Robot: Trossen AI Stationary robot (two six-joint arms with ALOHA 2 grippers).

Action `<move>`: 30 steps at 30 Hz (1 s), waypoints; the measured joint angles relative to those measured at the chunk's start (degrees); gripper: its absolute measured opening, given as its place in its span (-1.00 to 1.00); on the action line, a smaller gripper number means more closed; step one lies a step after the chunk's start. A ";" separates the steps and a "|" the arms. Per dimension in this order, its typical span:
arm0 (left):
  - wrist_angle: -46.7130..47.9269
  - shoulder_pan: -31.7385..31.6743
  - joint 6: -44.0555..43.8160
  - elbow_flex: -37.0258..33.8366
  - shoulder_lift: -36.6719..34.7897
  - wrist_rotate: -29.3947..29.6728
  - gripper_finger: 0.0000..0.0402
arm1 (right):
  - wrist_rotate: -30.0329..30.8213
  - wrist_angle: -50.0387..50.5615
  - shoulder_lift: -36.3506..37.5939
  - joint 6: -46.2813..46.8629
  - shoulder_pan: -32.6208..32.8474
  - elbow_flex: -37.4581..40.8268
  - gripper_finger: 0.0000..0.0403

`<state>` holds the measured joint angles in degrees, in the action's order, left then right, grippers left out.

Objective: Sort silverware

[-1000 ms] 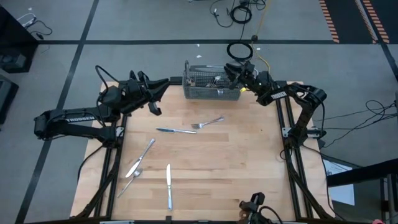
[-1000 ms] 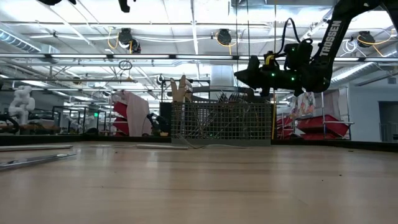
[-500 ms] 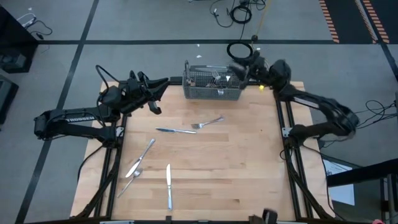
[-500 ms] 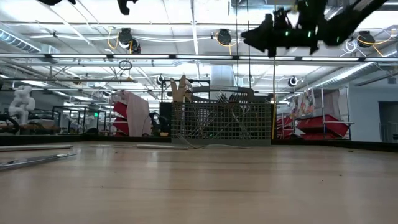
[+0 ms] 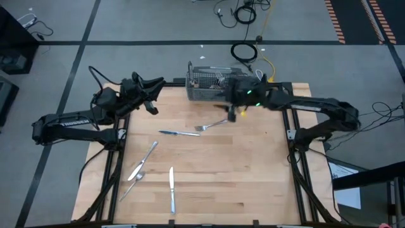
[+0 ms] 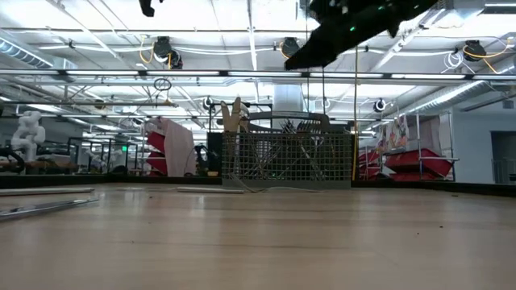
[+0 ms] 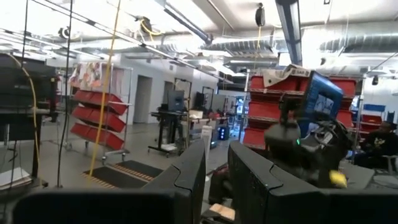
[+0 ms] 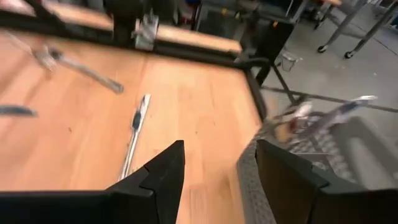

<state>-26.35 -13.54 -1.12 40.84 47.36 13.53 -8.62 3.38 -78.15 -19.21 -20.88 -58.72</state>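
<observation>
Wooden table (image 5: 253,171), both arms reaching in from its left and right sides. Grey wire-mesh basket (image 5: 205,88) at the far edge, centre, with several pieces of silverware standing in it. Left gripper (image 5: 152,104) raised over the far left corner, fingers (image 7: 186,180) a narrow gap apart, nothing between them. Right gripper (image 5: 231,114) in the air just in front of the basket, fingers (image 8: 165,171) spread, empty. Loose silverware on the boards: fork (image 5: 211,125) near the right gripper, knife (image 5: 179,133) beside it, knife (image 5: 171,189) near the front, knife (image 5: 144,160) and spoon (image 5: 133,183) front left.
</observation>
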 joint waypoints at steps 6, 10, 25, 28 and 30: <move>3.73 0.00 0.10 0.02 -3.46 0.04 -0.62 | 9.55 -10.99 -10.48 -1.00 6.57 0.02 -0.07; 7.56 0.00 0.34 0.02 -5.30 0.04 -0.62 | 11.01 -15.57 -15.90 3.67 9.33 0.02 -0.07; 15.77 0.00 0.04 0.02 -6.69 0.01 -0.62 | 23.79 -22.51 -30.21 11.07 17.24 0.00 -0.07; 16.44 0.01 0.04 0.02 -6.69 0.01 -0.62 | 23.91 -23.01 -31.45 13.67 17.24 -0.02 -0.07; 16.73 0.00 0.04 0.02 -6.69 0.01 -0.62 | 24.00 -23.01 -32.46 14.65 17.24 -0.02 -0.07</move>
<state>-9.62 -13.54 -1.08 40.86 40.66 13.54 15.38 -19.63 -110.61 -4.57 -3.64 -58.74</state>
